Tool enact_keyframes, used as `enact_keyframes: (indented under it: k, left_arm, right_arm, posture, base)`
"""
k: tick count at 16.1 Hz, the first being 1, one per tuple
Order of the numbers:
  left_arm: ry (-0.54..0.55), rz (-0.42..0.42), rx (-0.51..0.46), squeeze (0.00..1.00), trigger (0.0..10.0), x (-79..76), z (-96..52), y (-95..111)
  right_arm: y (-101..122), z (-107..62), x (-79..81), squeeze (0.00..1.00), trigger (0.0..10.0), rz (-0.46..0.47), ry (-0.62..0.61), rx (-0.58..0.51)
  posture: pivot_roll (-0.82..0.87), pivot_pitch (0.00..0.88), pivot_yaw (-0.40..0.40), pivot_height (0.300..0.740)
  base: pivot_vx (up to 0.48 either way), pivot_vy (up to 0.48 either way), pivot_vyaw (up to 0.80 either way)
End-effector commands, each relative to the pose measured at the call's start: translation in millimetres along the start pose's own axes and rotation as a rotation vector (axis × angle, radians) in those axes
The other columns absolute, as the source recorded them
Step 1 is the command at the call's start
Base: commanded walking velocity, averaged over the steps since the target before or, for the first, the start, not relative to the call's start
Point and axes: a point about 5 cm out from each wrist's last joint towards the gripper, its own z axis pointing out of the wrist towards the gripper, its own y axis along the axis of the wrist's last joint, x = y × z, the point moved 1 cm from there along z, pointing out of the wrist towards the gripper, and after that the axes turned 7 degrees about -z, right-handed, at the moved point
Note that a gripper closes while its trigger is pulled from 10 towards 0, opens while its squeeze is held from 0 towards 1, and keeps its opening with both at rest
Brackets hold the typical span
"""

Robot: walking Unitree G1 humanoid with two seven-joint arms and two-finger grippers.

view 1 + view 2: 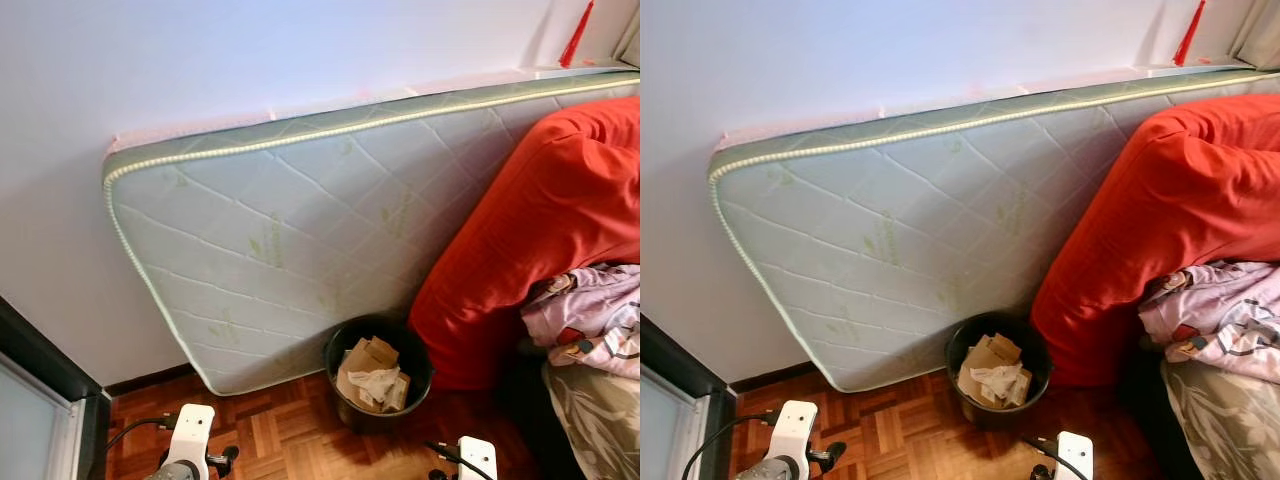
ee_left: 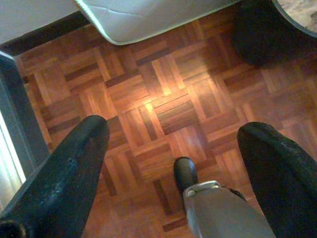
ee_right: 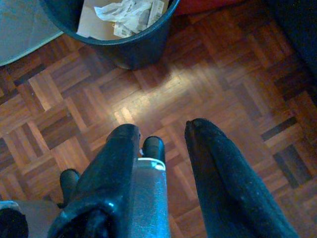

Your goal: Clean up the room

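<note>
A black waste bin (image 1: 350, 410) stands on the parquet floor (image 1: 290, 430) at the foot of a leaning mattress, holding cardboard pieces (image 1: 365, 358) and crumpled paper (image 1: 380, 383). In the right wrist view the bin (image 3: 133, 47) is a short way ahead of my right gripper (image 3: 161, 128), which is open, its fingers a little apart and nothing held. My left gripper (image 2: 173, 126) hangs over bare floor with its fingers (image 2: 74, 163) spread wide, open and holding nothing. Both white wrist mounts (image 1: 190, 432) sit at the bottom edge of the eye views.
A quilted white-green mattress (image 1: 300, 230) leans on its long side against the wall. A big red cushion (image 1: 540, 220) rests against it to the right, above a bed (image 1: 595, 420) with patterned cloth (image 1: 595, 320). A dark door frame (image 1: 40, 370) is on the left.
</note>
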Motion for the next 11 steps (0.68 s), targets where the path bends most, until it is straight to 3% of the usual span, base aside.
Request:
enact_keyframes:
  k: [1,3,8,11]
  left_arm:
    - [0.006,0.0,0.016,0.0,10.0,1.8,-1.5,-6.1]
    - [0.004,0.0,0.016,0.0,10.0,1.2,-1.5,-6.5]
    - [0.002,0.004,0.015,0.0,10.0,0.5,-1.4,-6.5]
    - [-0.006,0.008,0.014,0.0,10.0,-1.7,-1.0,-6.0]
  right_arm:
    - [3.8,0.1,-3.3,0.0,10.0,-0.003,-0.006,-0.018]
    - [8.4,0.7,-4.7,0.0,10.0,-0.009,-0.016,-0.034]
    - [8.4,1.0,-4.0,0.0,10.0,-0.023,0.0,-0.024]
    - [9.0,0.6,-5.5,0.0,10.0,-0.01,-0.008,-0.04]
  posture:
    - [0.06,0.041,-0.033,0.74]
    - [0.06,0.044,-0.035,0.74]
    - [0.05,0.058,-0.042,0.74]
    - [0.04,0.06,-0.043,0.74]
  base:
    - [0.0,0.0,0.0]
    - [0.0,0.0,0.0]
    - [0.0,0.0,-0.7]
    - [0.0,0.0,0.0]
